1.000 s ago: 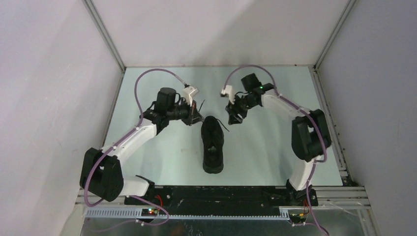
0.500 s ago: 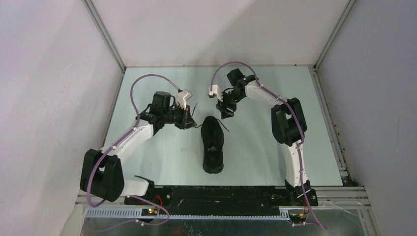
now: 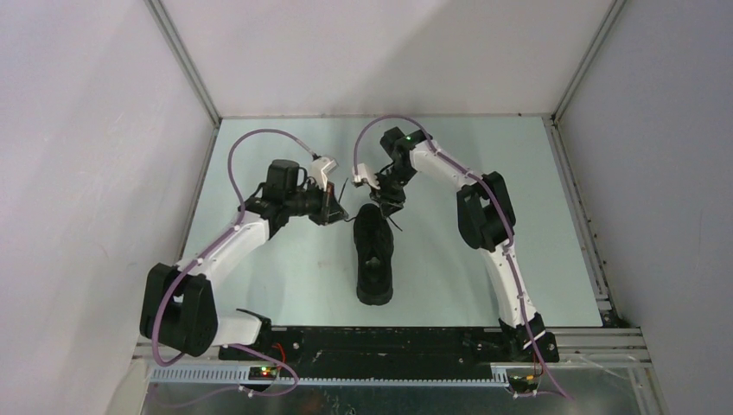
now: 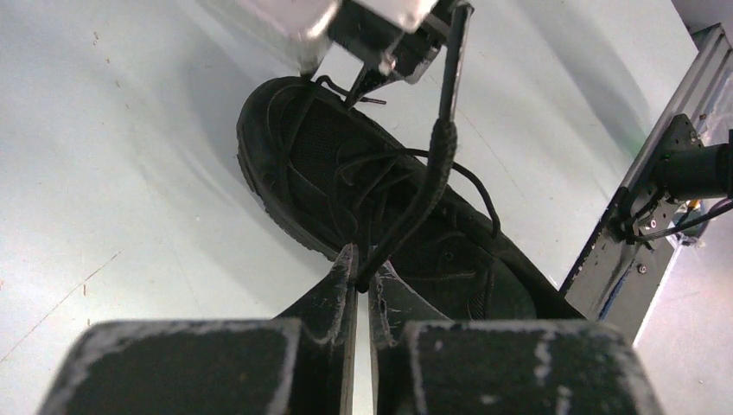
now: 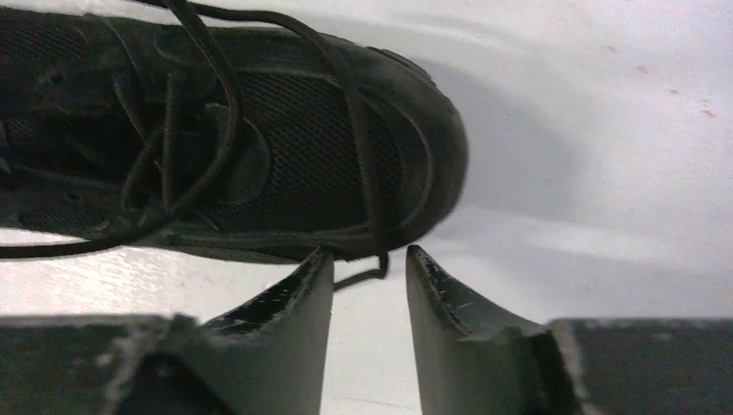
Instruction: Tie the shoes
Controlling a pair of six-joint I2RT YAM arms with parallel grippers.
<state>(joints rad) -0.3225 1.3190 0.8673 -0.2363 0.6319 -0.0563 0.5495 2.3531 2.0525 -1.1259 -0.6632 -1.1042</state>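
Observation:
The black sneaker (image 3: 374, 259) lies mid-table, toe pointing away from the arm bases. My left gripper (image 3: 337, 208) is just left of the toe, shut on one black lace (image 4: 430, 177), whose free end sticks up from its fingertips (image 4: 347, 264). My right gripper (image 3: 385, 194) is at the far side of the toe and is open. In the right wrist view its jaws (image 5: 367, 256) straddle a short lace end (image 5: 367, 275) lying on the table below the toe (image 5: 346, 156), without touching it.
The pale green table (image 3: 285, 268) is enclosed by white walls with metal rails. The black rail with both arm bases (image 3: 380, 341) runs along the near edge. A loose lace (image 3: 395, 226) trails off the shoe's right side.
My right gripper has moved left from just right of the shoe's toe to the toe itself. My left gripper has drawn slightly left, still holding the lace.

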